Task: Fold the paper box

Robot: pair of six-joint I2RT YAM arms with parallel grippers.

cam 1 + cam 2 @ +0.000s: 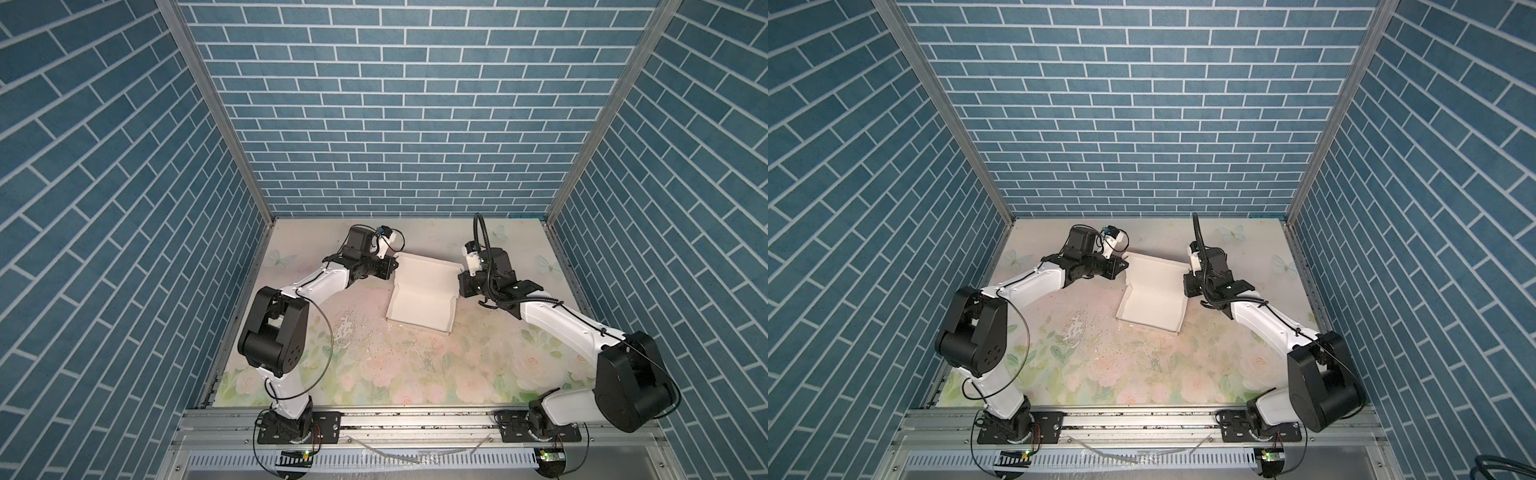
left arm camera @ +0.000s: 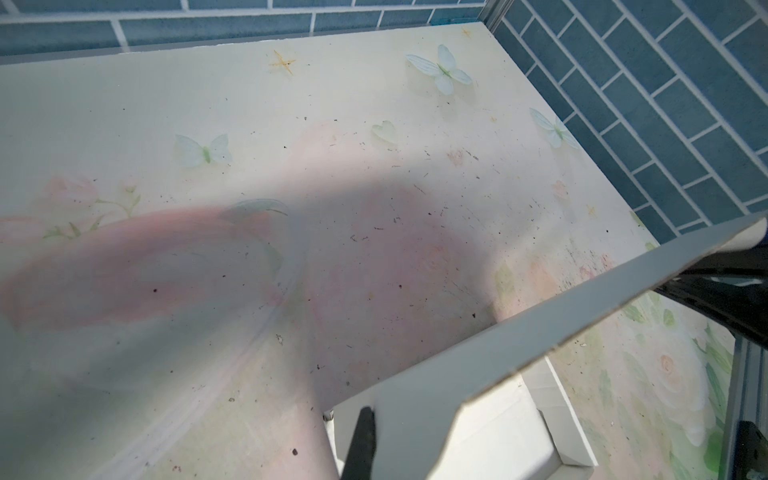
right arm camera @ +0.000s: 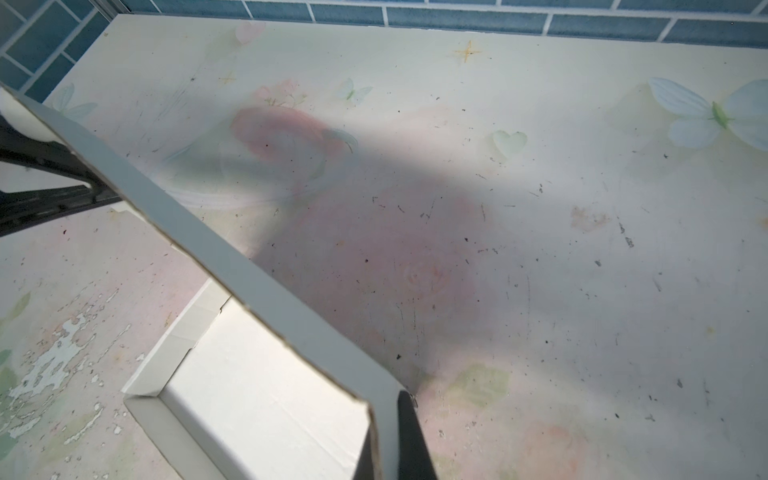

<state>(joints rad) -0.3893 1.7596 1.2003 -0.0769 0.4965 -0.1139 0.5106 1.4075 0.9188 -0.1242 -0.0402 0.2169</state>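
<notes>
matt white cardboard paper box (image 1: 422, 297), scuffed flaking floral-print tabletop (image 1: 415, 370), bare metal front rail (image 1: 395, 434)

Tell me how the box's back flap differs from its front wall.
The back flap is raised and pinched at its ends by the left hand and right hand; the front wall is untouched. The back flap looks broader, the front wall a low strip. Both are plain white cardboard.

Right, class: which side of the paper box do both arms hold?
The far flap, raised: left fingers and right fingers pinch its two ends; the low walls are free.
</notes>
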